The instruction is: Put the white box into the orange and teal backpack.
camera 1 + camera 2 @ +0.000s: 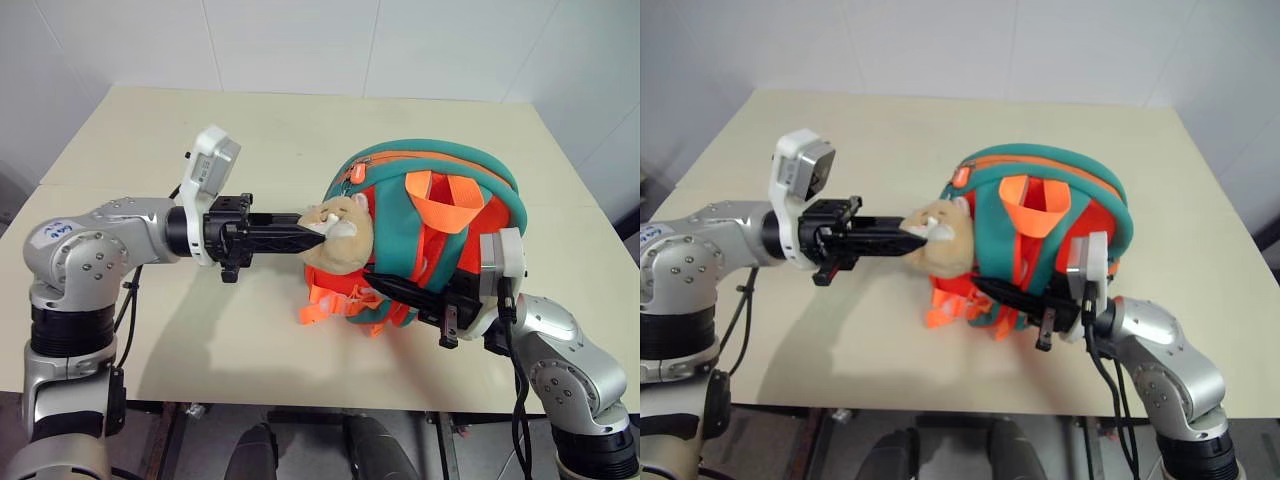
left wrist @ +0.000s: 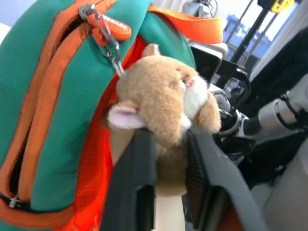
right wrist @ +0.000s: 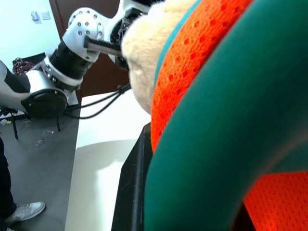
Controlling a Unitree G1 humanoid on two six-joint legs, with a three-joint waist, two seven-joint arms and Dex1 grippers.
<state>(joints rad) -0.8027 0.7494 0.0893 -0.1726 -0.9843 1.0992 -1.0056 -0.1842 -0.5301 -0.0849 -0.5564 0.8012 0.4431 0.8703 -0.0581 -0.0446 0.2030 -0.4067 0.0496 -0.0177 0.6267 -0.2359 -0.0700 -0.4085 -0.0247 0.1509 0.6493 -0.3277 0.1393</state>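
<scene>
The orange and teal backpack [image 1: 440,200] stands upright on the beige table [image 1: 150,130], its teal shoulder straps and orange handle loop facing me. A tan plush charm [image 1: 340,230] hangs by a clip at its left side. My left gripper [image 1: 315,232] reaches in level from the left and is shut on the plush charm [image 2: 163,96], with one black finger [image 2: 132,183] on either side of it. From the right, my right gripper [image 1: 385,285] is shut on the backpack's lower edge at a teal strap [image 3: 216,144]. The white box is out of view.
Orange webbing straps [image 1: 330,300] dangle from the backpack onto the table near its front edge. White walls stand behind the table. In the right wrist view a person's shoe [image 3: 24,211] rests on the grey floor beside the table.
</scene>
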